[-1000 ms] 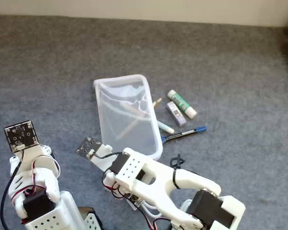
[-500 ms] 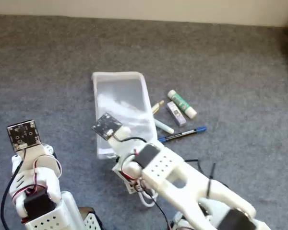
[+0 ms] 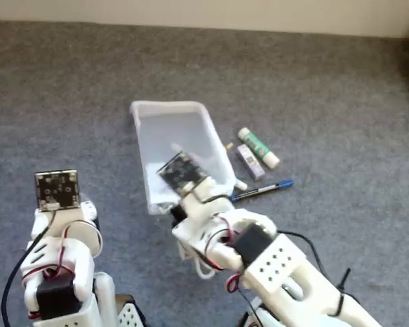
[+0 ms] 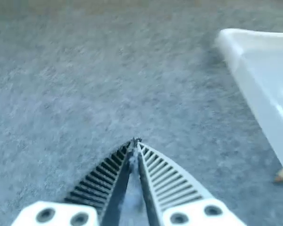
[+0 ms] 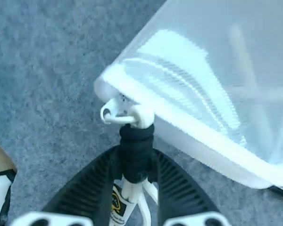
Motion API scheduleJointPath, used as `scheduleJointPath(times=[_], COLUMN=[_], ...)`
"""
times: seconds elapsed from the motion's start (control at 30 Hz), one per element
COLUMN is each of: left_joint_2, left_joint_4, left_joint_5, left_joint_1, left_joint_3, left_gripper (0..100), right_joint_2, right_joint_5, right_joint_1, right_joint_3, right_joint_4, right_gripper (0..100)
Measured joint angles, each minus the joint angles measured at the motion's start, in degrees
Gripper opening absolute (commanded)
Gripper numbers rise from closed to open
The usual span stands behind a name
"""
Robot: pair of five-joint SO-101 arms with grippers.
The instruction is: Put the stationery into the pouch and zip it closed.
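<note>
The pouch [image 3: 174,133] lies in the middle of the carpet [image 3: 68,82]. In the last second it has slid and turned a little. The right arm has moved along its near end, toward the pen [image 3: 262,190].

The right gripper [image 5: 136,153] is shut tight on the black tag of the pull [image 5: 127,115], at a corner of the pouch. We think it is tugging the zip, but we cannot tell how far the zip is open.

The pen and the glue stick [image 3: 259,148] lie on the carpet just beside the pouch, not in it. So we think the job has only just begun.

The left gripper [image 4: 134,143] is shut with nothing in it. It hangs over bare carpet, apart from the pouch, and its arm has come a bit closer.

Nothing holds the pouch down, so it may slide again when it is pulled. There is lots of free carpet on the far side and the left. The other side is crowded with stationery.
</note>
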Motion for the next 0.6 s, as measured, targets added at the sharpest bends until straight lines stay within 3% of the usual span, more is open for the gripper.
scheduleJointPath(times=[0.17, 0.33, 0.47, 0.6], left_joint_2=[0.0, 0.1, 0.1, 0.1], left_joint_4=[0.4, 0.4, 0.4, 1.8], left_joint_5=[-1.3, -1.8, -1.8, -1.8], left_joint_1=[9.8, 17.9, 20.0, 22.1], left_joint_3=[-3.3, -4.7, -4.8, -5.1], left_gripper=[11, 12, 12, 22], right_joint_2=[-6.2, -11.0, -11.6, -11.6], right_joint_5=[-0.3, -2.5, -3.1, -3.1], right_joint_1=[1.7, 1.9, 1.8, 1.9], right_joint_3=[3.3, 5.5, 7.7, 8.1], right_joint_4=[0.0, -0.4, -2.8, -4.0], right_gripper=[0.5, 0.5, 0.5, 0.5])
